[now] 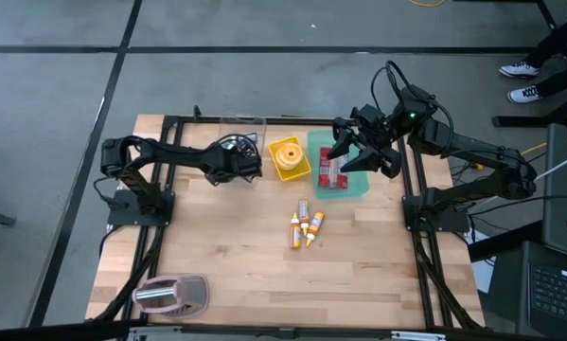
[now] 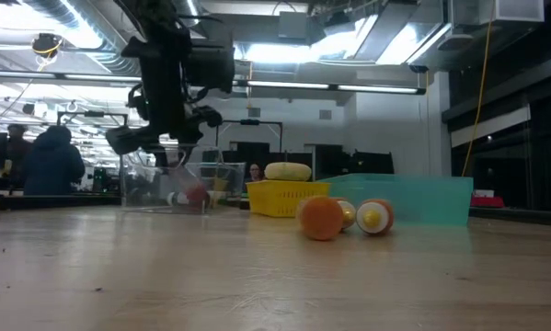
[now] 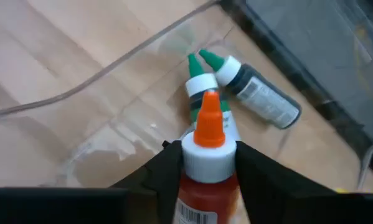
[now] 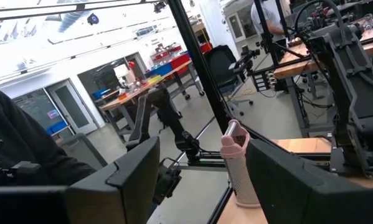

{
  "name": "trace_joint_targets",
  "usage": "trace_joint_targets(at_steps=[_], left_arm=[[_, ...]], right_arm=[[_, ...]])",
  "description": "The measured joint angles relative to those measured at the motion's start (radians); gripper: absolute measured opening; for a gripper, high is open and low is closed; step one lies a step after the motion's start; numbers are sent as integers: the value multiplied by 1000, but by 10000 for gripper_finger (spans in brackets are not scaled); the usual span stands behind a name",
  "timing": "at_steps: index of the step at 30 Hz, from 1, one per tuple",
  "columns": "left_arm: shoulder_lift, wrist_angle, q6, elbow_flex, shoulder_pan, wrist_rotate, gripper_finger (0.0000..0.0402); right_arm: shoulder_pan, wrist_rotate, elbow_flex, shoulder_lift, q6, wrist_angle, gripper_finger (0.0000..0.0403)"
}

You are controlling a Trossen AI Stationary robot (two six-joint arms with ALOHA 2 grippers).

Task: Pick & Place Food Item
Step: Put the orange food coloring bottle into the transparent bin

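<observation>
My left gripper (image 1: 253, 163) reaches slanting down into a clear plastic box (image 1: 242, 131) at the table's far side and is shut on a small bottle (image 3: 206, 186) with a red body, a white cap and an orange tip. Two green-tipped bottles (image 3: 236, 78) lie on the box's floor just beyond it. Several more orange bottles (image 1: 305, 227) lie on the table's middle. My right gripper (image 1: 345, 147) hangs open and level, high above a teal tray (image 1: 357, 185), with nothing between its fingers. My left gripper pinches the bottle between its two fingers at the white cap (image 3: 195, 157), one finger (image 3: 167, 165) on each side. The fingers slant down from the table's left and lie along the bottle, whose orange tip points ahead of them. Whether its body rests on the box I cannot tell.
A yellow basket (image 1: 290, 158) with a yellow item stands between the clear box and the teal tray, which holds red packets (image 1: 329, 170). A pink and grey item (image 1: 169, 294) lies at the near left corner. Bare wood lies toward the near edge.
</observation>
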Motion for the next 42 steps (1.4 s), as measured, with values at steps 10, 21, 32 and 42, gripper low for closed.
trace_joint_targets(at_steps=[10, 21, 32, 42], left_arm=[[-39, 29, 23, 0, 0, -147, 241], [-229, 136, 650, 111, -74, -136, 232], [-282, -261, 1424, 326, -73, 266, 173], [-275, -374, 2005, 331, 126, 452, 42]], right_arm=[[0, 19, 0, 0, 14, 0, 237], [0, 38, 0, 0, 9, -1, 237], [0, 128, 0, 0, -25, -3, 237], [2, 313, 0, 0, 0, -8, 237]])
